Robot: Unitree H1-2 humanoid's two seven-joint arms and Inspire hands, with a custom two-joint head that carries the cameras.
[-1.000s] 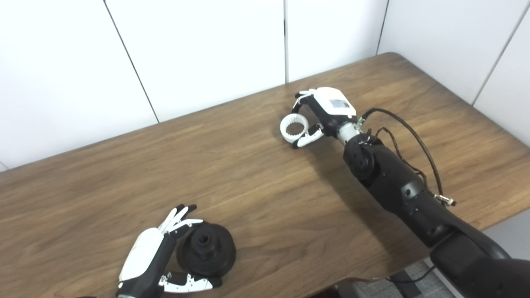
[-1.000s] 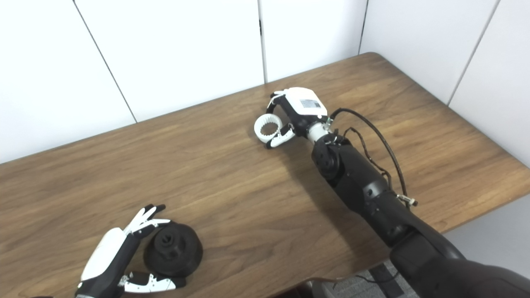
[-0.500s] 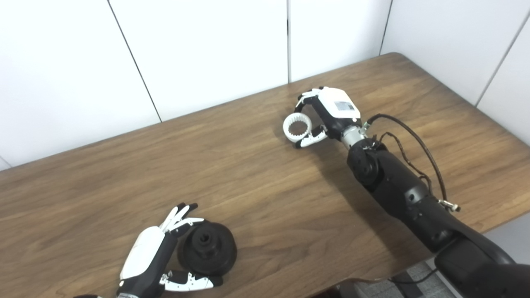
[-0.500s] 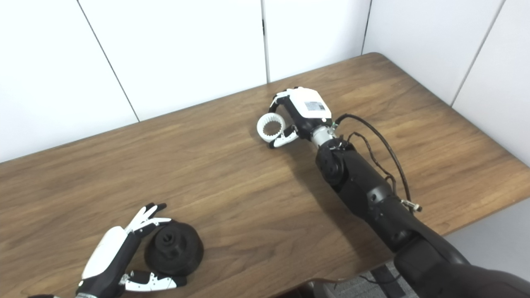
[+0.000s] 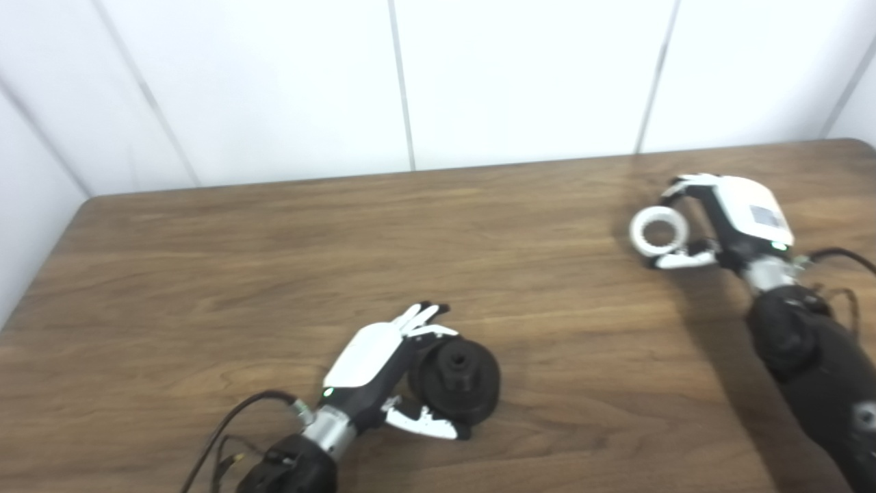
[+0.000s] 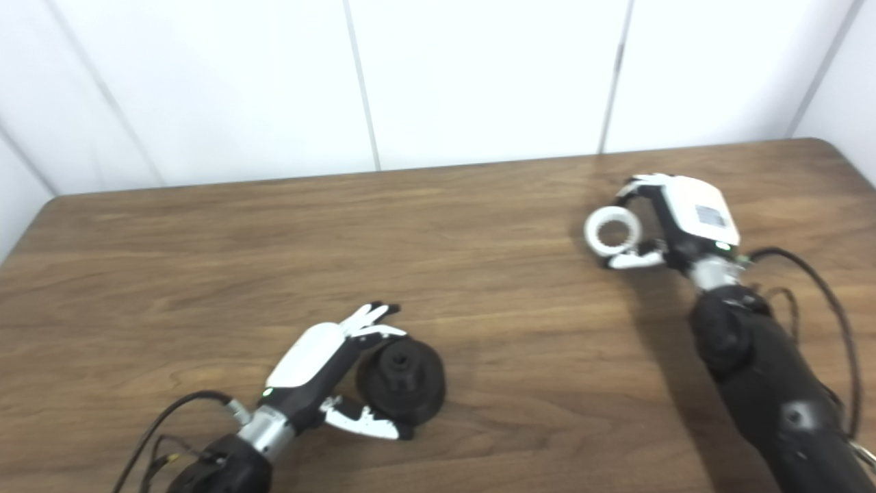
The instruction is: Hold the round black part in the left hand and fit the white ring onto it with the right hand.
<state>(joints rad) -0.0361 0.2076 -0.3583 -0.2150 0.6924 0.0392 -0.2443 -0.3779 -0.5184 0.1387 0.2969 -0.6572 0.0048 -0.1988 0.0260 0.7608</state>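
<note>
A brown wood-grain table (image 5: 205,274) fills the lower part of both views, its far edge meeting a wall of plain white panels (image 5: 274,82) split by thin dark seams. A rounded far corner of the table shows at the left and another at the right.

Compared with half a second ago the whole picture has swung: the table's far edge now runs nearly level instead of slanting, and more of the left side is in sight. That is the camera turning; the things lie as before relative to each robot hand.

There is one round black part (image 5: 457,378), one white ring (image 5: 660,231) and two robot hands. The round black part sits on the table near the front edge, with a raised hub in its middle. The left robot hand (image 5: 383,363) cups it from the left, fingers (image 5: 423,316) spread past its far rim and thumb (image 5: 424,424) along its near rim, released rather than clamped. The white ring is at the far right, pinched between the fingers and thumb of the right robot hand (image 6: 674,219); whether it touches the table cannot be told. Ring and black part are well apart.
</note>
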